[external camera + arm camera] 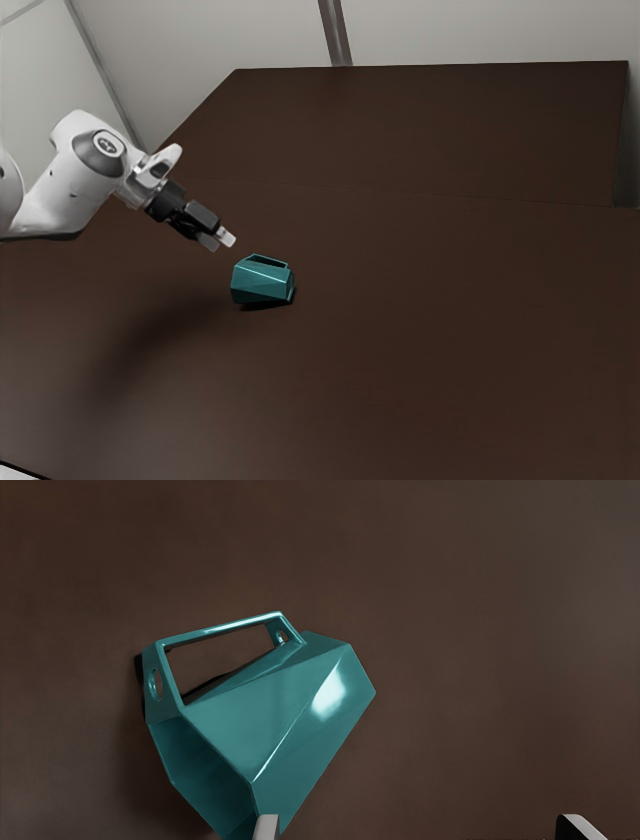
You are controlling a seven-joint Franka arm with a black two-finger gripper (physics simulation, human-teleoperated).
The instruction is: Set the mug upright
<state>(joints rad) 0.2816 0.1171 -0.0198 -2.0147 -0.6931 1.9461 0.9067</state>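
Note:
The gripper [217,240] hangs above the table in the exterior view, up and toward that view's left from the mug [262,281]. The teal faceted mug lies on its side. In the wrist view the gripper [417,827] is open, its two fingertips wide apart with bare table between them. One fingertip overlaps the lower edge of the mug [280,705] near its open mouth. The angular handle stands out from the mug's side, away from the fingers. Whether that fingertip touches the mug cannot be told.
A dark brown table [430,330] surrounds the mug. Behind the table's far edge rises a pale wall [480,30] with a grey vertical post [335,32].

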